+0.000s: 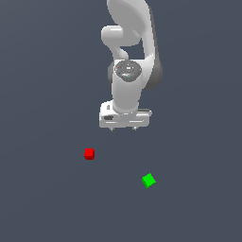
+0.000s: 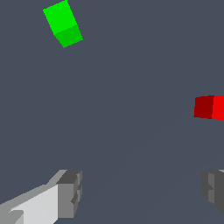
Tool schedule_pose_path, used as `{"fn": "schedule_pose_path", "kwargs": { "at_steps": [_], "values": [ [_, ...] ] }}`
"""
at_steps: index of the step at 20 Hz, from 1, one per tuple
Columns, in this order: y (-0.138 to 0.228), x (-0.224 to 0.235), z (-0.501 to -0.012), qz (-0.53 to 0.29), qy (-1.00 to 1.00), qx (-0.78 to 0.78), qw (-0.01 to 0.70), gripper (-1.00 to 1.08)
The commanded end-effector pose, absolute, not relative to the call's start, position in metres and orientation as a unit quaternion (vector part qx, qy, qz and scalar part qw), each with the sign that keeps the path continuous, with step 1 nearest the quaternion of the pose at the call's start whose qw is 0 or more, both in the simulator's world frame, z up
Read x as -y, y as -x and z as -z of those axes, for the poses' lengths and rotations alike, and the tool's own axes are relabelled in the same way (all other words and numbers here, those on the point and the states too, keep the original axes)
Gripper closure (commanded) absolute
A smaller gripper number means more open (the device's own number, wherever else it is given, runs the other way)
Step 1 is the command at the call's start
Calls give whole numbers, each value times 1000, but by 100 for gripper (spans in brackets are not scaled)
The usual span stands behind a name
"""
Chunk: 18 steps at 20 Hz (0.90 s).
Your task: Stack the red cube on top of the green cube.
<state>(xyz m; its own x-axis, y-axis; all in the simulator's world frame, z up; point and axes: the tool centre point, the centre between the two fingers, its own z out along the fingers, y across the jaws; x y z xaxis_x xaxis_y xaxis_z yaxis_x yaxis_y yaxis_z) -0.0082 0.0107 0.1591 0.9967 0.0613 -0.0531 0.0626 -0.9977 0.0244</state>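
The two-finger gripper point(image 1: 123, 128) of the white robot arm point(image 1: 126, 90) is spread wide and holds nothing. In the wrist view both grey fingertips point(image 2: 70, 192) stand well apart, with only bare floor between them. The gripper hangs above the flat dark grey floor point(image 1: 42, 198), pointing downward, and touches neither cube. This raised, open posture suits an approach from above: judged from the layout, the grasp has not yet begun.

The small plain bright red cube point(image 1: 89, 153) rests on the floor toward the exterior view's left of the gripper and nearer the camera. It appears square to the camera, with one lit face and one darker face in the wrist view, where the frame edge cuts it off.

The small plain bright green cube point(image 1: 149, 180) lies toward the exterior view's right, well apart from the red one and turned at an angle. Its top is unoccupied.
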Motion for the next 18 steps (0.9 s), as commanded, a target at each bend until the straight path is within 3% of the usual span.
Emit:
{"fn": "schedule_pose_path", "kwargs": {
  "at_steps": [1, 8, 18],
  "values": [
    [8, -11, -159, 26, -999, -31, 13, -92],
    [2, 10, -148, 23, -999, -28, 12, -92],
    [-25, 93, -104, 10, -1000, -14, 6, -92]
  ]
}}
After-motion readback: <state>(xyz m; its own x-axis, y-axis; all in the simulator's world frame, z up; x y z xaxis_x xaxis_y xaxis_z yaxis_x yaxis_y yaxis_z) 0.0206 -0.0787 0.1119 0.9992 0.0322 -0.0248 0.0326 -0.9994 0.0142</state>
